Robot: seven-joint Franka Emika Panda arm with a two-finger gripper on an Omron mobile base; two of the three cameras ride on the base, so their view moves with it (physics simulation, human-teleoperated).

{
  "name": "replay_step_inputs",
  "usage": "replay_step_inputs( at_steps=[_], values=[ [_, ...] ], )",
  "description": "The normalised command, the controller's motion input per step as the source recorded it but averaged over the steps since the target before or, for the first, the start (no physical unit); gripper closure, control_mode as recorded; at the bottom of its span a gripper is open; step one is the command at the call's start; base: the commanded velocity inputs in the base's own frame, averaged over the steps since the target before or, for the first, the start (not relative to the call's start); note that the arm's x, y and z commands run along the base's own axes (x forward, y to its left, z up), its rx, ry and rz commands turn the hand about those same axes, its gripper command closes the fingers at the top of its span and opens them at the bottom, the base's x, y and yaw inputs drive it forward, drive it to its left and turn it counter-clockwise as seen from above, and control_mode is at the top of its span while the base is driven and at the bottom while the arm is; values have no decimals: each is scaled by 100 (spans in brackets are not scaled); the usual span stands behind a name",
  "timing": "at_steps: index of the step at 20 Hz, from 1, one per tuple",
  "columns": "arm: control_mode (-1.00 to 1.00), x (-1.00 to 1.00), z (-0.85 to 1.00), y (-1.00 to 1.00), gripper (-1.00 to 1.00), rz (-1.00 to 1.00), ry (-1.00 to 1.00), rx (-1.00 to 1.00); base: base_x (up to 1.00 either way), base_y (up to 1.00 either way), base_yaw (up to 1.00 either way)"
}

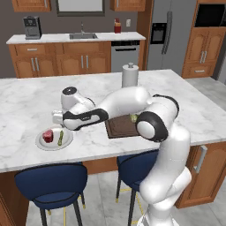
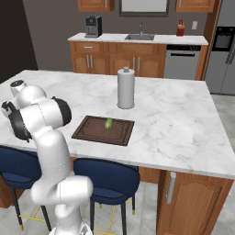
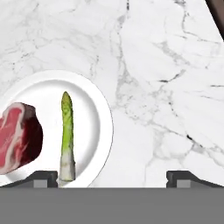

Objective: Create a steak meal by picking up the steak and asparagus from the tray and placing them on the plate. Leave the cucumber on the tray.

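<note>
The grey-white plate (image 1: 66, 142) lies on the marble counter at the front left. On it are the dark-red steak (image 1: 47, 135) and the thin green asparagus (image 1: 60, 137), side by side. In the hand view the steak (image 3: 19, 138) rests on the left of the plate (image 3: 94, 109), with the asparagus (image 3: 66, 135) just right of it. My gripper (image 3: 113, 177) hangs open just above the plate's edge with nothing between its fingers; one fingertip (image 3: 43, 177) is beside the stalk's base. The light-green cucumber (image 2: 109, 123) sits on the dark brown tray (image 2: 92, 133).
A white paper towel roll (image 2: 125, 88) stands behind the tray. Blue stools (image 1: 50, 183) sit under the counter's front edge. Bare marble (image 3: 166, 87) spreads between plate and tray. A corner of the tray (image 3: 217, 8) shows in the hand view.
</note>
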Motion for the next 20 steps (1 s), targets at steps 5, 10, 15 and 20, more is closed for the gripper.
replay_step_inputs(
  at_steps=[5, 10, 15, 20],
  values=[
    [-100, -78, 72, -44, -100, 0, -26, 6, 0, 0, 0],
    [-100, -63, 89, -65, -100, 0, -26, 4, 0, 0, 0],
    [-100, -39, 89, -90, -100, 5, -13, 0, 0, 0, 0],
    [-100, -12, 80, -99, -100, 9, -1, -3, 0, 0, 0]
  ],
)
